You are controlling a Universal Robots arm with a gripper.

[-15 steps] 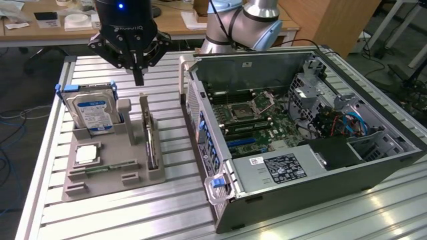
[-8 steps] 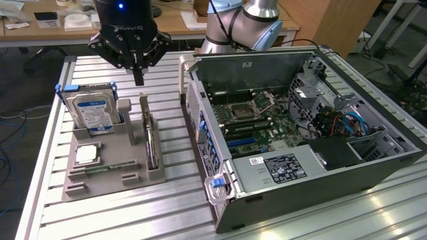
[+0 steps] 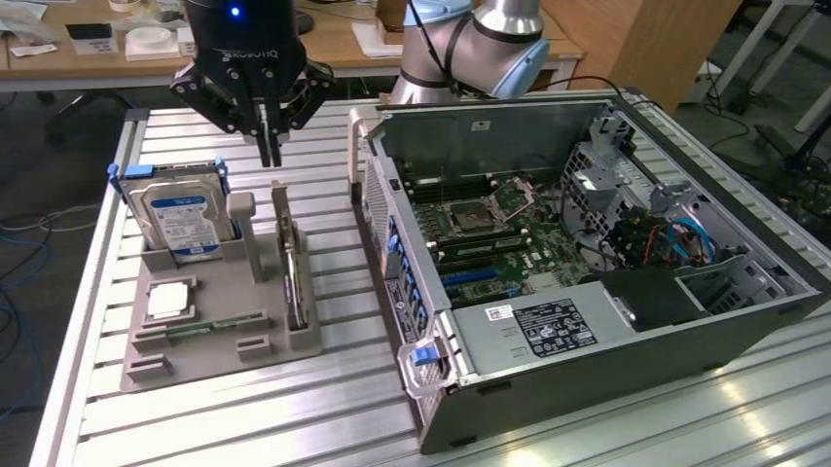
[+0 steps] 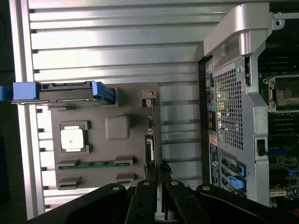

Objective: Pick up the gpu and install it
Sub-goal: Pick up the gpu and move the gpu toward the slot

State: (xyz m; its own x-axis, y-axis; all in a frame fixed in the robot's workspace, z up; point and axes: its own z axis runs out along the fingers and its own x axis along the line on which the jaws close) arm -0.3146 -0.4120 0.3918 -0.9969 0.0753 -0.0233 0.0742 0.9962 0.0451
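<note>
Robotiq-marked end effector [image 3: 269,156] above gpu [image 3: 294,277]; hard drive [image 3: 182,219] label blue-white.

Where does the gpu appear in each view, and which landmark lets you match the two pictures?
Exterior view: the gpu stands on edge in the grey holder, on the side nearest the computer case.
Wrist view: the gpu is seen edge-on, a thin strip along the grey holder, on the side nearest the computer case.
Shared landmark: the square silver chip, lying in the same holder.
</note>
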